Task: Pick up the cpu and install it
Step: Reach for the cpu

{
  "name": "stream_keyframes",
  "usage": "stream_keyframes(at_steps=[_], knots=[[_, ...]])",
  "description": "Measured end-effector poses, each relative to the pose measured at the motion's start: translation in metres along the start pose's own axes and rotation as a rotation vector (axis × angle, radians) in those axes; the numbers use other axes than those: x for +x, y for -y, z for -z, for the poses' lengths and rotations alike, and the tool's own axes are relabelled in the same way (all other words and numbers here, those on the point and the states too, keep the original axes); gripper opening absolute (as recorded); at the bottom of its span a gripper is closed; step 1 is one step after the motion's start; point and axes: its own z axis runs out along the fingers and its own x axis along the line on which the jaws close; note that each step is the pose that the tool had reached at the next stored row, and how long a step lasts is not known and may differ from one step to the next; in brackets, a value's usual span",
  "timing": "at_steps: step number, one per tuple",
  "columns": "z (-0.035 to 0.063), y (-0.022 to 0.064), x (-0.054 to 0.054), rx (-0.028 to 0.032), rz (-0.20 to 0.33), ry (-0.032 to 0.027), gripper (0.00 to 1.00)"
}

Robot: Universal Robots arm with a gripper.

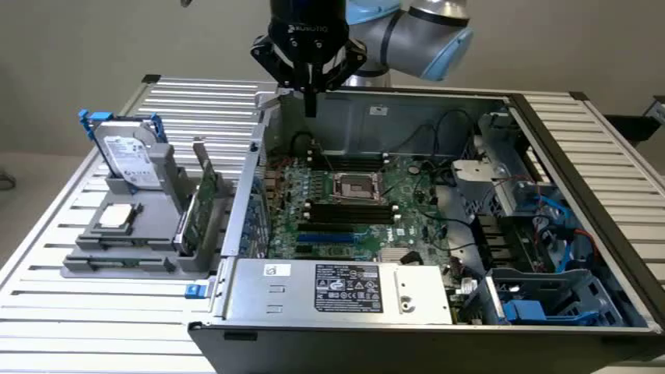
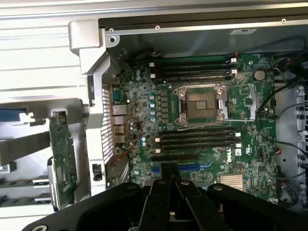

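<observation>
– CPU [image 1: 117,216], the small flat square chip w/ silvery-white metal top and thin tan rim: where is it?
– On the grey plastic parts holder [image 1: 83,265] at the exterior view's left, outside the computer. It lies flat, metal top up. Prob. laid that way so it can be taken from above.
– What else is on the holder?
– A grey rectangular hard drive w/ white label [image 1: 133,160] stands on edge behind the chip, and a green circuit card [image 1: 202,195] stands upright beside it. Each seems to have its own slot, kept apart from the others.
– And the computer?
– The open black-and-silver PC case [image 1: 582,202] lies on its side on the slatted metal table [image 1: 62,312], so the green motherboard [image 1: 343,226] faces up. The square metal-framed socket [image 1: 357,187] sits mid-board w/ a dark, bare centre and no chip in it. That looks ready to receive one.
– Where's the robot's black gripper [image 1: 308,109]?
– Above the motherboard, pointing down, fingers clenched together w/ nothing between them. The wrist view looks straight down on the socket.
– So the chip vs. the gripper?
– Well apart. The chip is off toward the exterior view's left and lower, w/ the case wall and the upright card between them. No contact.
</observation>
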Motion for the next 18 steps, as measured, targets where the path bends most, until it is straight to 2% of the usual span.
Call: stream_keyframes(at_steps=[6, 8, 15, 18], knots=[[0.0, 0.0, 0.0, 0.0, 0.0, 0.0, 0.11], [0.0002, 0.0002, 0.004, 0.0004, 0.0, -0.0014, 0.11], [-0.0003, 0.0025, 0.035, 0.0019, -0.001, -0.0262, 0.11], [-0.0008, 0.0035, 0.048, 0.0024, -0.001, -0.0325, 0.11]])
